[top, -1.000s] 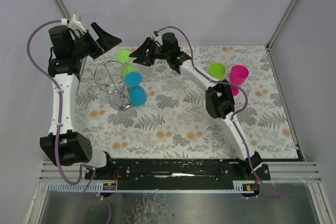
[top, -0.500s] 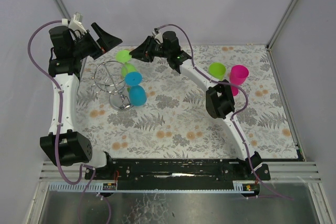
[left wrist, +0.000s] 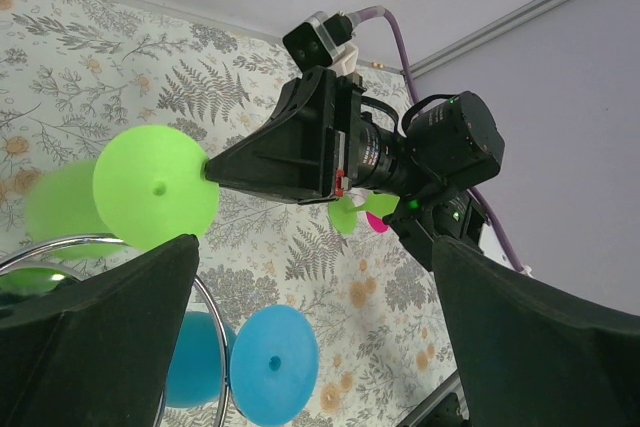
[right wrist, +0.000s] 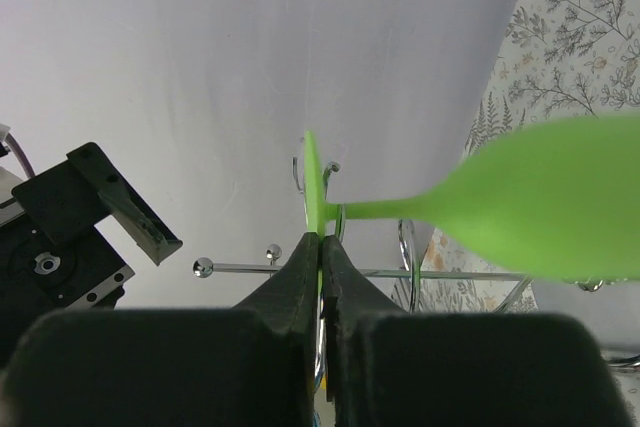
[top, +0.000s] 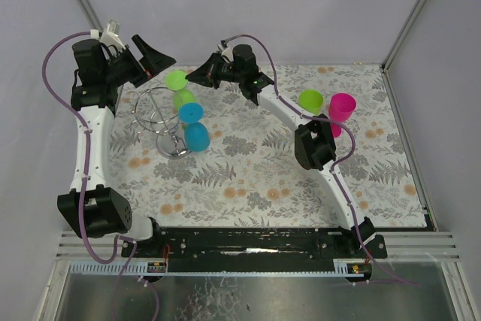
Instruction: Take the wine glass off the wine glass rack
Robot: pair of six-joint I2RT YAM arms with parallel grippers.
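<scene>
Right wrist view: the right gripper has its jaws nearly shut on the foot of the green wine glass, which hangs on the wine glass rack near the worktop's far-left corner (left gripper gapes, empty). Draw it straight along the wire arm, without twisting.

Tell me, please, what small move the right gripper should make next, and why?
Probably pull the green glass slowly outward along the rack arm. The right gripper is shut on the rim of its foot, and the glass hangs on the wire, so sliding it off the open end seems safer than lifting.
</scene>
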